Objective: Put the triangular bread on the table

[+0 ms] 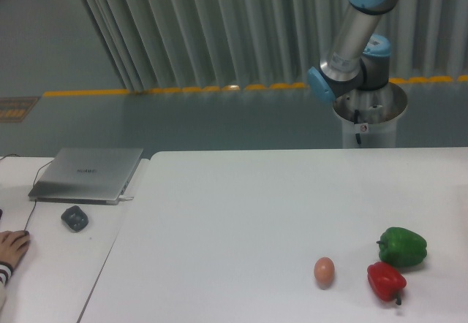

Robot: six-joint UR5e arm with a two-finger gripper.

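The triangular bread is out of view. The white table (241,213) fills the lower right of the frame. Only part of the arm (358,23) shows, at the top right behind the table, with its blue-capped joints and silver links above its pedestal. The gripper itself is outside the frame.
A green pepper (402,247), a red pepper (385,280) and a small brown egg (324,270) lie near the table's front right. On the adjacent desk to the left sit a silver laptop (88,174) and a mouse (74,218); a person's hand (11,248) rests at its edge.
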